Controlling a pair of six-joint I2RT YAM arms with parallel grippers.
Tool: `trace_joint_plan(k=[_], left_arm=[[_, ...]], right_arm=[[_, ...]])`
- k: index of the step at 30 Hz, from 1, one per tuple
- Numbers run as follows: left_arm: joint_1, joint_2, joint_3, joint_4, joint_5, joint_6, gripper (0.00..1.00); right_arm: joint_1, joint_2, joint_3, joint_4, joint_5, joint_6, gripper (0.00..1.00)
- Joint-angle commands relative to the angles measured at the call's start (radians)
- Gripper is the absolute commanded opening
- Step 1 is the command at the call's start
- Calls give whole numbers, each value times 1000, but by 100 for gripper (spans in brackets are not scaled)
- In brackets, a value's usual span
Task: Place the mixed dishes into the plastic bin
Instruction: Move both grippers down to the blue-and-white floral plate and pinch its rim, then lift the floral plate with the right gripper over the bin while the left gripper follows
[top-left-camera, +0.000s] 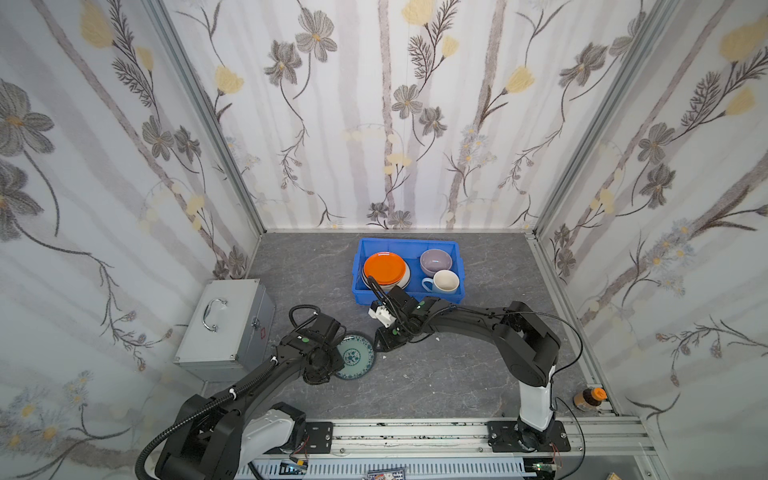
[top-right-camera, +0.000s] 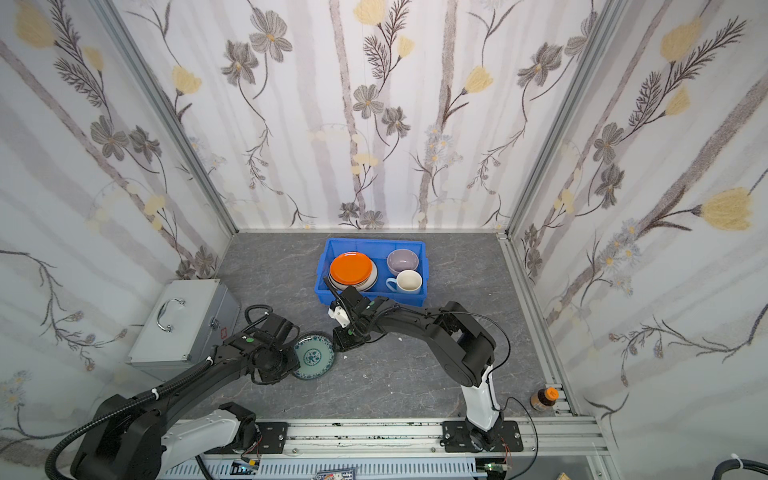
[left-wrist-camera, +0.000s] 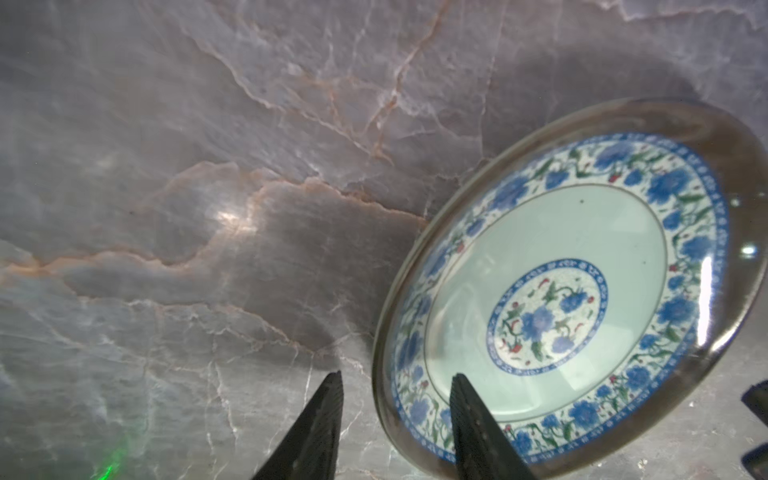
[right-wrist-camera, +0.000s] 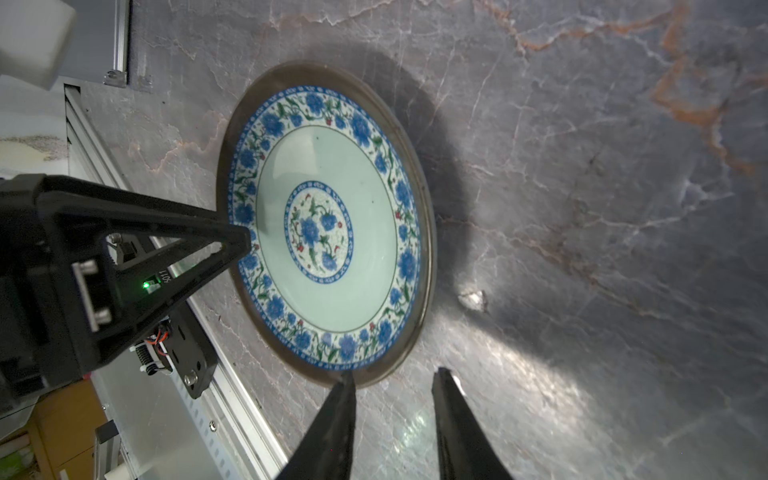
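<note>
We judge this the last pickup: the left gripper (left-wrist-camera: 397, 376) has jaws apart, the rim of the teal-patterned plate (left-wrist-camera: 540, 299) between them, and must next clamp it.

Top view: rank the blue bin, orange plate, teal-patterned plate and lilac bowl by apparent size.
1. blue bin
2. orange plate and teal-patterned plate: alike; the teal one is nearer and partly hidden
3. lilac bowl

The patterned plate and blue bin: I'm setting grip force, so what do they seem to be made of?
The plate looks like glazed ceramic, glossy: bright glints on its rim and blue flowers under a clear coat, though melamine is possible. The bin looks like moulded plastic, smooth and evenly bright blue, with a lipped rim.
</note>
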Motion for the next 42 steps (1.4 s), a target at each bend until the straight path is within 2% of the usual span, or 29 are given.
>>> trace_joint_plan(k=[1,20,22,29,33,35,36,37,38,42], left_arm=[[1,10,-1,38,-25,16,43],[9,194,50,128,11,51,24],[9,208,55,135,15,51,21],[9,223,74,163,26,51,20],[8,215,92,154,28,54,22],[8,205,107,132,28,63,32],[7,195,117,116,27,69,50],[7,182,127,94,18,74,78],[8,169,138,70,5,78,97],[11,95,205,-53,-46,116,100]], right_arm=[[-6,33,26,39,-22,-10,33],[-41,185,142,-10,-140,-52,32],[-42,186,141,-17,-142,-57,29],[-60,152,128,-49,-164,-89,11],[-73,105,100,-54,-184,-98,8],[-72,71,82,-57,-183,-101,6],[-106,55,74,-59,-181,-103,5],[-111,38,65,-61,-180,-104,5],[-113,23,62,-64,-179,-105,5],[-124,-24,52,-76,-176,-106,5]])
